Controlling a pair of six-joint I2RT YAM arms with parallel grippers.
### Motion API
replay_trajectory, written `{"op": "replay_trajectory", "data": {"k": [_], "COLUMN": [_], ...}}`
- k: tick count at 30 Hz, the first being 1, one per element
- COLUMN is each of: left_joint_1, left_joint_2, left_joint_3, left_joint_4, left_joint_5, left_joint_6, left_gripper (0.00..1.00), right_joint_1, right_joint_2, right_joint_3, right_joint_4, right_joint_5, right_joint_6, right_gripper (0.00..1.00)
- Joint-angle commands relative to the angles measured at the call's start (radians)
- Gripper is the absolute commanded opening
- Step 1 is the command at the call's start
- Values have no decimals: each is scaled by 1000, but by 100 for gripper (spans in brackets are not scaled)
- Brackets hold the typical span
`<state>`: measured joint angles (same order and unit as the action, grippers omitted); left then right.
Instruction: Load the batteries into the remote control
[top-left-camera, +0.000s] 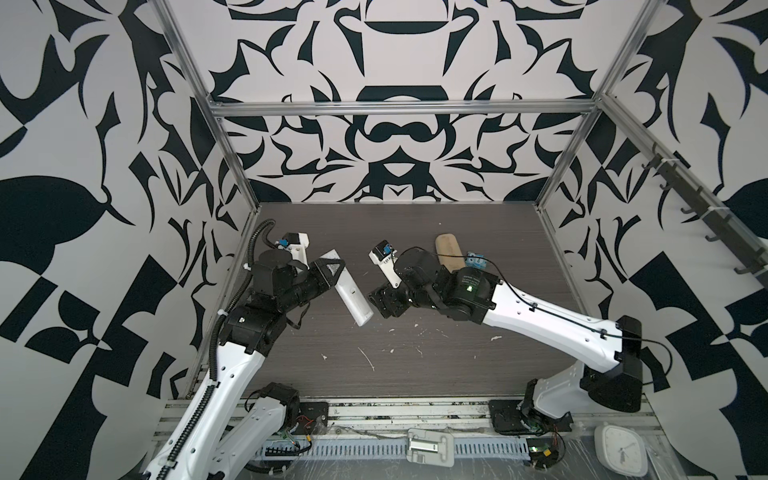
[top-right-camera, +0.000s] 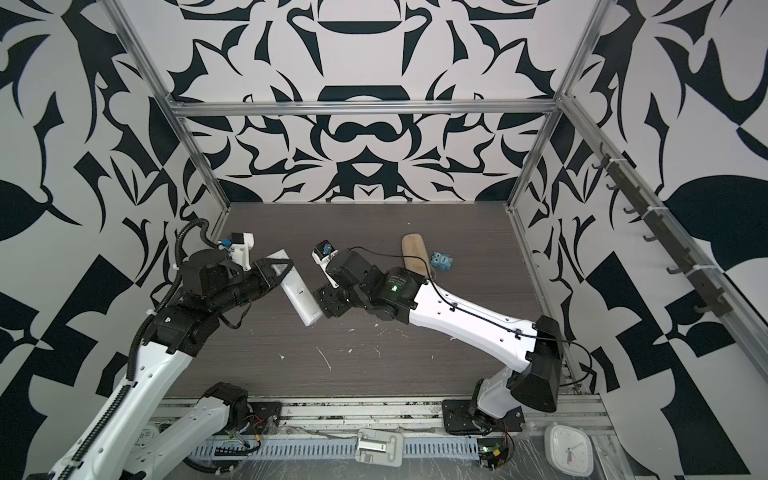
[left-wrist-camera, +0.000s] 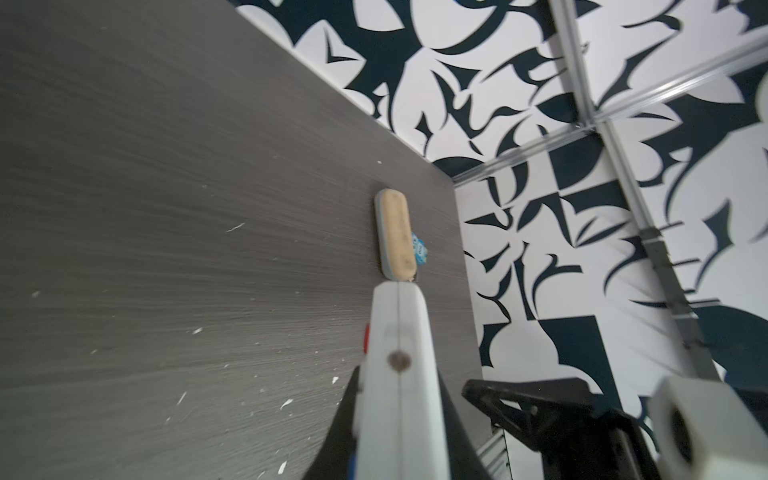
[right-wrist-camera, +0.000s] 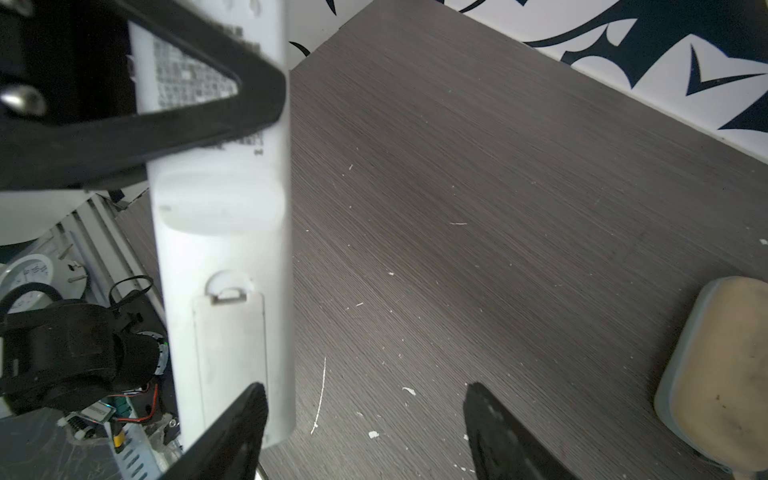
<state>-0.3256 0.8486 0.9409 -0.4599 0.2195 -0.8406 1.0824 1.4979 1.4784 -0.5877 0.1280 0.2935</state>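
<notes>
Jaws of our left gripper (top-left-camera: 332, 270) clamp the remote control (top-left-camera: 353, 297) at mid-frame; the right gripper (right-wrist-camera: 363, 388) gapes empty. The cover (right-wrist-camera: 230, 332) looks shut and we see no batteries, so we cannot tell whether they are loaded.

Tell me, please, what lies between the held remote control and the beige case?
The open right gripper and its wrist stand between remote control and beige case, in both top views.
</notes>
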Motion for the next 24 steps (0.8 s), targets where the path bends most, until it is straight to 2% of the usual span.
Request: {"op": "replay_trajectory", "data": {"k": [1, 8, 11, 17, 24], "left_joint_1": [2, 1, 2, 0, 0], "left_joint_2": [56, 270, 318, 413, 488], "left_joint_3": [81, 312, 369, 489, 554], "left_joint_4": [-166, -483, -543, -636, -657], "left_joint_5": [-138, -275, -309, -314, -291], "left_joint_6": [-49, -190, -263, -311, -352], "left_gripper": [0, 0, 0, 0, 0], "right_joint_1": [5, 4, 5, 5, 5], "right_joint_2": [-42, -22, -21, -11, 31], "right_joint_3": [7, 11, 8, -6, 6], "right_joint_4": [21, 40, 63, 145, 191], "right_joint_5": [52, 36, 29, -28, -109], "right_joint_6": [7, -4, -10, -52, -74], "right_gripper": [79, 80, 80, 80, 81]}}
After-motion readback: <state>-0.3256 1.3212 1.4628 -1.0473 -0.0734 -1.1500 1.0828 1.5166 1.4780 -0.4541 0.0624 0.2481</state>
